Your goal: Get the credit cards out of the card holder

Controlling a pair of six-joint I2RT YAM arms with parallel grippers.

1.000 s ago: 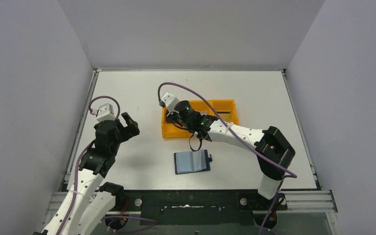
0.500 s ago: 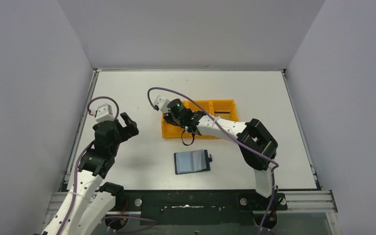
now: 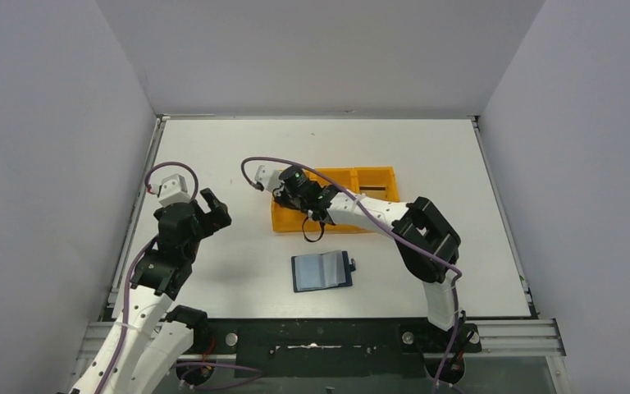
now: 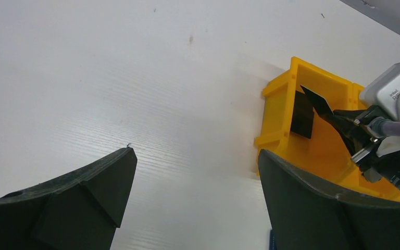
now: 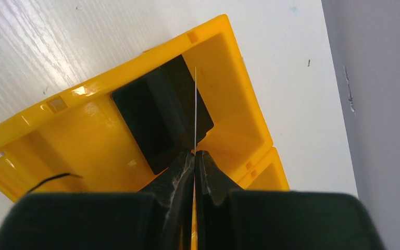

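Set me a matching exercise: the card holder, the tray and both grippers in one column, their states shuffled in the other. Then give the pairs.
1. card holder
2. orange tray
3. left gripper
4. right gripper

A. shut on a thin card
B. lying open on the table
C. open, empty
D. a dark card inside

Pairs: 1-B, 2-D, 3-C, 4-A.

Illumination is bright and diffuse, from overhead. Top view is sharp; the white table (image 3: 238,148) shows one faint, soft shadow beside the left arm (image 3: 160,271). Left wrist view: table nearly washes out, a soft shadow lies left of the orange tray (image 4: 276,120), left gripper (image 4: 195,153) reads dark and blurred. Right wrist view: glare spots on the tray rim; credit card (image 5: 195,109) edge glints white; right gripper (image 5: 194,156) is out of focus.
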